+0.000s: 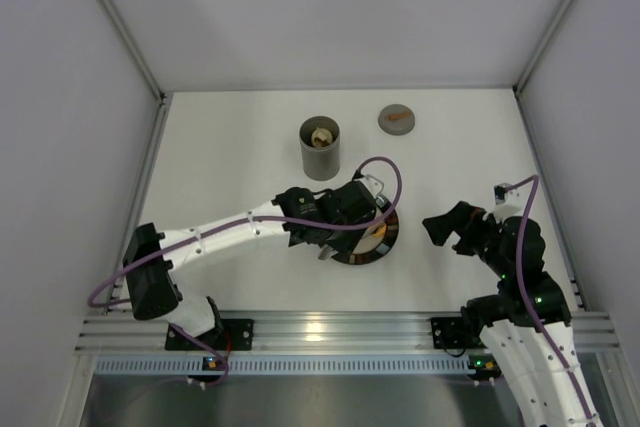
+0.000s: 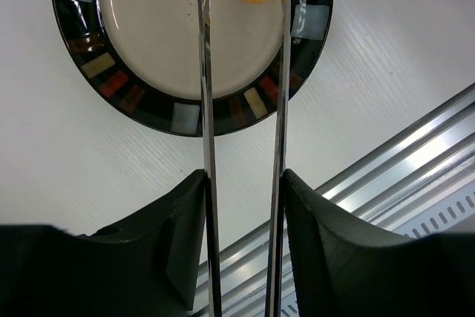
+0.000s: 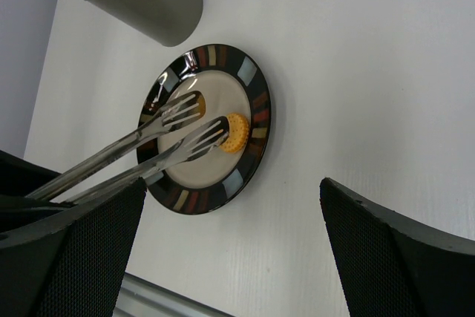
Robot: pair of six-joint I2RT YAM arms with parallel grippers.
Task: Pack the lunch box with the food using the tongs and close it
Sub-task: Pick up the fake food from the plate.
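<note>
The left claw squeezes the tongs between its two black fingers. The two thin silver arms stick out over the plate. Their tips are a little apart, and one tip touches a round orange cracker. It is not picked up yet, I think. Something yellow may sit under the other tip, but I cannot tell.

Behind the plate stands the lunch box, upright with its mouth open. A pale bit of food is inside, so some packing looks done. What is left: put the cracker in, then close the box. The lid lies flat near the back wall, to the right of the box.

The right claw is wide open and holds nothing. It hangs just right of the plate.

The table has bare room between plate and box. The metal rail is near the plate's front.
</note>
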